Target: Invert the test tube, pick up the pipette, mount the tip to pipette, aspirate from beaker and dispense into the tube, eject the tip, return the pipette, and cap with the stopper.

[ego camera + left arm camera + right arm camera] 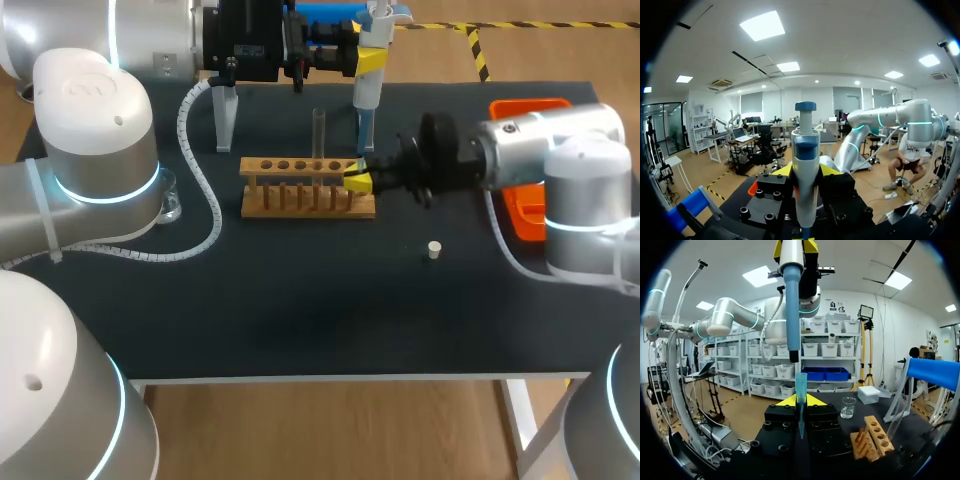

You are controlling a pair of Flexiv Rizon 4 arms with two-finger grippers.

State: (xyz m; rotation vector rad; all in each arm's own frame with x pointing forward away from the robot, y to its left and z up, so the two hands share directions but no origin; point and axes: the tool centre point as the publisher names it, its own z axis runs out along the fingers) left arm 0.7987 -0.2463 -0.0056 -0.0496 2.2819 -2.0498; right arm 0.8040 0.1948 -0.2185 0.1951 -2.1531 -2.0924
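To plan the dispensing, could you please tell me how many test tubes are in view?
1. The test tube stands upright in the wooden rack, right of its middle; others may be hidden from view.

No text, label, number or sign can be read on the table (300, 310) or anything on it.

Left arm (90, 150) is seen entering from the left with the elbow bent and the wrist carried across the far side. Left end effector (371, 58) is held high, fingers closed on a pipette (805, 165). Right arm (560, 150) is stretched level toward the middle. Right end effector (358, 180) is set low, fingers clamped on an upright tip (801, 385).
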